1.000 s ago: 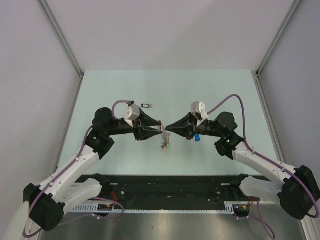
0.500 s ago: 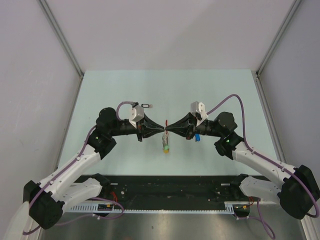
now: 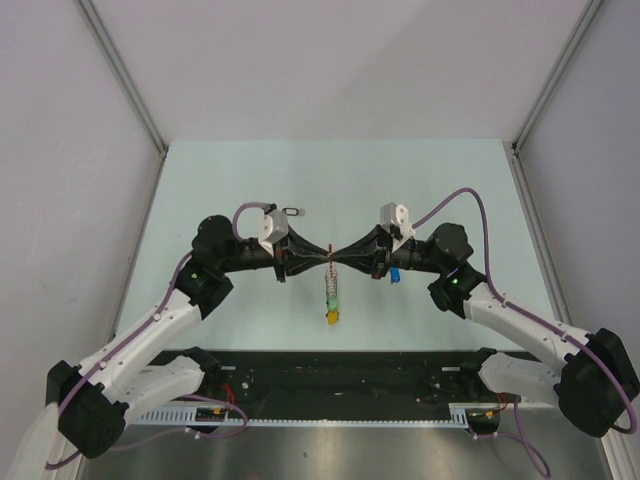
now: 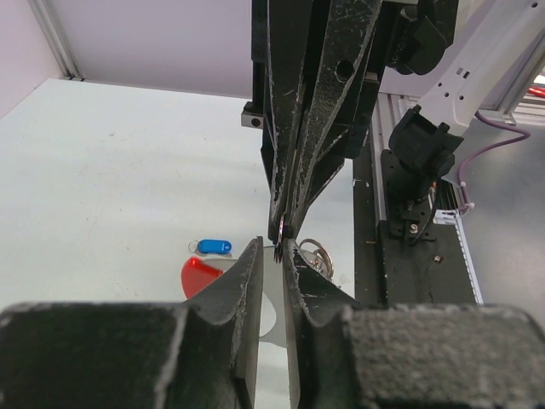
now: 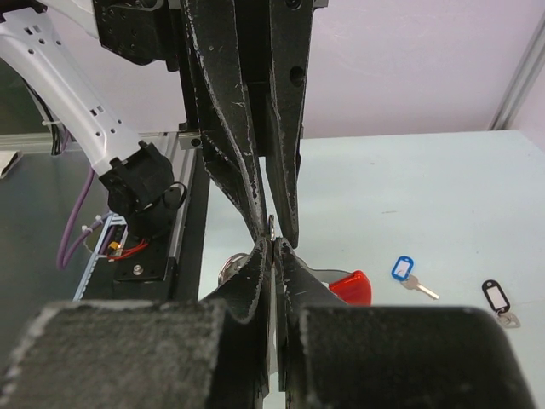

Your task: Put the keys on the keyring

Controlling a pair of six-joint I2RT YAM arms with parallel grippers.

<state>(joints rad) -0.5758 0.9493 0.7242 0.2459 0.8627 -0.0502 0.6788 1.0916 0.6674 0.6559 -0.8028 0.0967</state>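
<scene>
The left gripper (image 3: 322,262) and the right gripper (image 3: 338,262) meet tip to tip over the middle of the pale green table (image 3: 230,180). Each has its fingers drawn narrow, pinching the thin metal keyring with a red curved band (image 3: 332,292), whose cluster of silver keys with green and yellow tags trails toward the near edge. The blue-tagged silver key (image 3: 396,275) lies on the table just beside the right gripper, and the black-tagged silver key (image 3: 291,211) lies behind the left gripper.
</scene>
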